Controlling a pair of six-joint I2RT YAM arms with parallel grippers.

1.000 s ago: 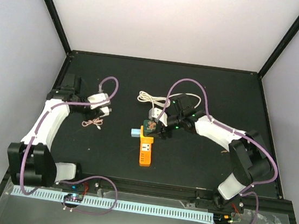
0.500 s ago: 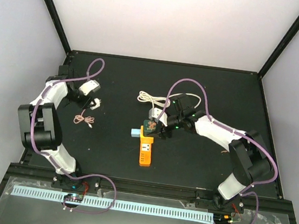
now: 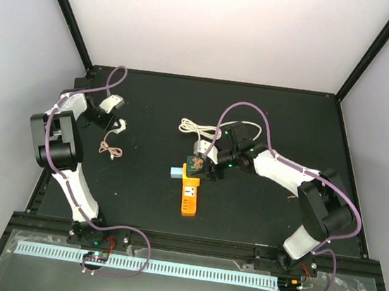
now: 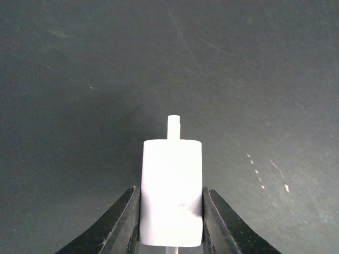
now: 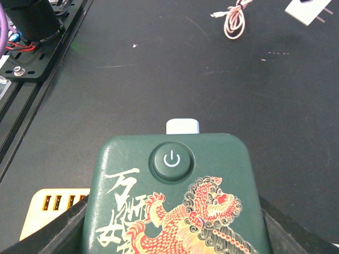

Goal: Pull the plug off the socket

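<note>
The orange socket [image 3: 189, 196] lies at the table's middle; its pale end shows in the right wrist view [image 5: 50, 211]. The dark green cube [image 3: 195, 165] with a power button and lion print [image 5: 175, 196] sits at its far end. My right gripper [image 3: 205, 164] [image 5: 175, 227] is shut on that cube. A coiled cream cord lies behind the cube. My left gripper [image 3: 118, 120] [image 4: 171, 217], at the far left, is shut on a white adapter block [image 4: 171, 190] and holds it above the table.
A coiled pink cable [image 3: 111, 149] [image 5: 235, 16] lies on the table below the left gripper. A small light-blue block [image 3: 175, 172] [image 5: 183, 126] sits left of the green cube. A black frame rail [image 5: 32, 53] runs along the table edge.
My left arm has moved slightly back and to the left, carrying the white adapter block with its pink cable trailing. My right arm and the green cube have not moved.
</note>
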